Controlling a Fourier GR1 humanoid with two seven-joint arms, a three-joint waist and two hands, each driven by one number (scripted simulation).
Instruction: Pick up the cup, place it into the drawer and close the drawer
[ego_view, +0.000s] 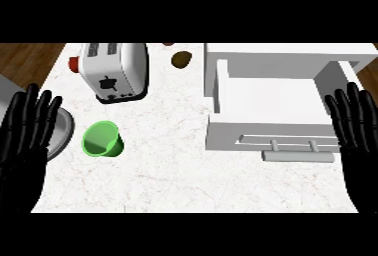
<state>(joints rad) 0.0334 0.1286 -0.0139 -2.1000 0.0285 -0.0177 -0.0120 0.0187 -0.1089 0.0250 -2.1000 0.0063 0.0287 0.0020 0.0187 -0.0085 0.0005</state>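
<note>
1. The counter is pale marble, with dark wood floor showing past its far left corner.
2. The cup is green and stands upright on the left part of the counter, its open mouth facing up. Nothing touches it.
3. The drawer is a white box on the right side, pulled open toward the near edge, its inside bare and white. Its handle runs along the near front panel.
4. The cup sits well apart from the drawer, with bare counter between them.
5. The left hand shows at the left edge, fingers straight and pointing to the far side, holding nothing. It is near the cup but not touching it.
6. The right hand shows at the right edge, fingers likewise straight and pointing far, holding nothing. It overlaps the drawer's right side in the view; whether it touches cannot be told.
7. A white toaster stands far left, beyond the cup.
8. A brownish round thing lies just left of the drawer's far corner.
9. A grey plate lies partly under the left hand, just left of the cup.
</note>
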